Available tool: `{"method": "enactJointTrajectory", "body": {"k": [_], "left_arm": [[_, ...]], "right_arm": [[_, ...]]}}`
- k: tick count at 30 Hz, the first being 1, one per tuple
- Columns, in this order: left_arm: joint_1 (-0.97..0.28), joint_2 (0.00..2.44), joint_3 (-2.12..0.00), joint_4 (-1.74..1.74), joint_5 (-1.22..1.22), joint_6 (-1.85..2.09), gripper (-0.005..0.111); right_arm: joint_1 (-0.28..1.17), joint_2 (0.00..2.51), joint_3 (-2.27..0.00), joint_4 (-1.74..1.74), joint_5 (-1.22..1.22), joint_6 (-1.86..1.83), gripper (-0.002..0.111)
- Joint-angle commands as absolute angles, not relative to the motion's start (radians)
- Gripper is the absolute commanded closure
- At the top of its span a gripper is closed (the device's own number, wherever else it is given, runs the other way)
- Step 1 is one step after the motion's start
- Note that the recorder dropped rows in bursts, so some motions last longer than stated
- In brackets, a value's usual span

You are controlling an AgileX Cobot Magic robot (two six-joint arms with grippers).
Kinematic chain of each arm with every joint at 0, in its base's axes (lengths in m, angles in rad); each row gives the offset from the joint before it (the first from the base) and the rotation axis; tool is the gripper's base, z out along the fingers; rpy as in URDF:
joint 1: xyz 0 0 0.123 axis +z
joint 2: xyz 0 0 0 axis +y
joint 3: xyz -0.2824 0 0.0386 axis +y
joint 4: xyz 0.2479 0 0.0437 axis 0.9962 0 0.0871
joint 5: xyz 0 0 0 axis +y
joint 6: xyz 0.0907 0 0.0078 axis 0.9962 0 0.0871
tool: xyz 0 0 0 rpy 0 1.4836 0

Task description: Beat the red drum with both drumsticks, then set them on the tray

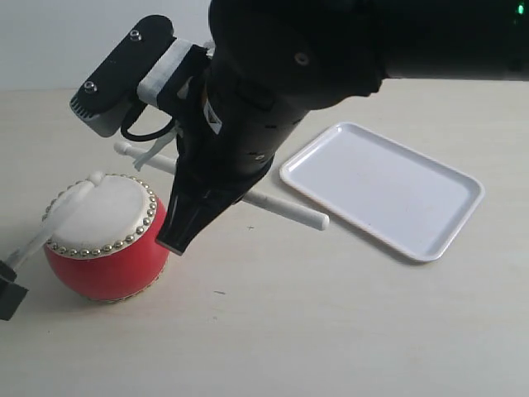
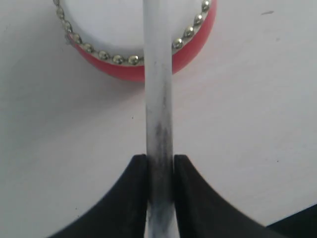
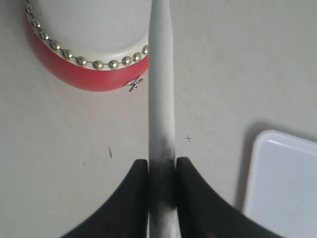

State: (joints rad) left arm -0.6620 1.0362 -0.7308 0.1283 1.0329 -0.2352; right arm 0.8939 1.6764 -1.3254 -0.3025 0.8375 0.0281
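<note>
The red drum (image 1: 107,248) stands at the front left, skin side up. My left gripper (image 2: 160,158), at the frame's lower left edge (image 1: 8,289), is shut on one drumstick (image 1: 41,236), whose rounded tip rests over the drum's skin. My right gripper (image 3: 162,161) is shut on the other drumstick (image 3: 161,89), which points past the drum (image 3: 74,74). From outside, that stick (image 1: 289,211) runs behind my right arm, its far end showing beyond the drum. The white tray (image 1: 388,186) lies empty at the right.
My bulky black right arm (image 1: 273,83) reaches across the middle and hides the table behind it. The tray's corner (image 3: 287,183) lies close beside the right gripper. Bare pale tabletop surrounds the drum (image 2: 193,49).
</note>
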Motion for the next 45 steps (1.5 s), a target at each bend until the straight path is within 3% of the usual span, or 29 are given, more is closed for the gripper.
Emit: {"method": "enactJointTrajectory", "body": {"k": [1,29,45], "left_arm": [[-0.660,1.087,-0.736,0.122,1.040,-0.230,0.107],[-0.660,1.109,-0.791,0.226,0.955,-0.272,0.107],[-0.660,1.267,-0.811,0.137,1.108,-0.247,0.107]], "right_arm": [[0.893,1.680,-1.333,-0.313,0.836,0.018,0.108],[0.893,1.730,-1.333,-0.400,0.844,0.133,0.108],[0.893,1.730,-1.333,-0.451,0.809,0.168,0.108]]}}
